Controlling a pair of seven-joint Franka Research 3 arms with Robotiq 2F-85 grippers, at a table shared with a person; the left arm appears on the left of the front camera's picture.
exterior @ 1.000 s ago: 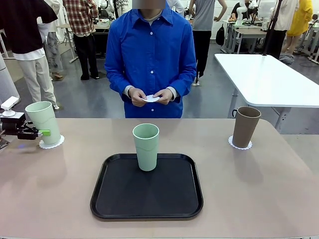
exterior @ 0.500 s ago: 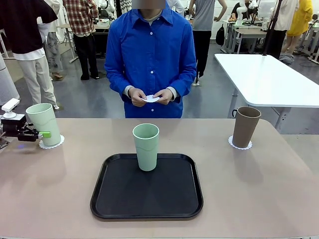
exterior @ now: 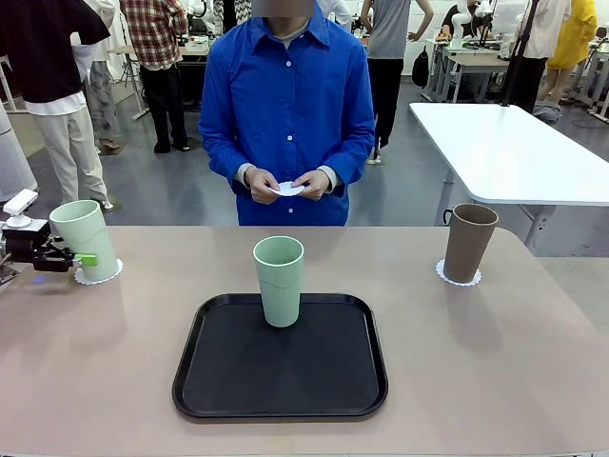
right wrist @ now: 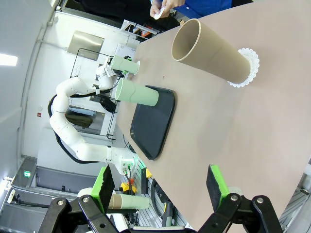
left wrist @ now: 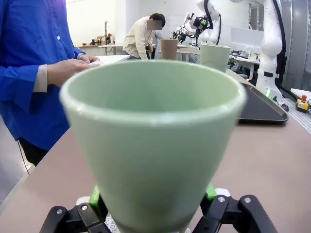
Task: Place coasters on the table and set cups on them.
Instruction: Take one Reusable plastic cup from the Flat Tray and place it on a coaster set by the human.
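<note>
Left cup (exterior: 84,238) and right cup (exterior: 469,242) stand on coasters (exterior: 458,280); middle cup (exterior: 279,281) in tray (exterior: 281,371).

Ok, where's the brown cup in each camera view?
Front view: brown cup far right, upright on its coaster.
Left wrist view: brown cup small, top centre, far off.
Right wrist view: brown cup upper middle, lying sideways in the picture.
Shared landmark: the black tray.

A grey floor (exterior: 181,190) runs back through a wide, evenly lit hall. At the right a white table (exterior: 514,143) with rounded corners stands on grey legs. Farther off, desks (exterior: 471,59) carry gear, and several people (exterior: 152,57) stand among them. In the left wrist view a pale wall (left wrist: 92,19) glows behind a far desk. The right wrist view catches a bright strip lamp (right wrist: 7,59) on a grey ceiling.
</note>
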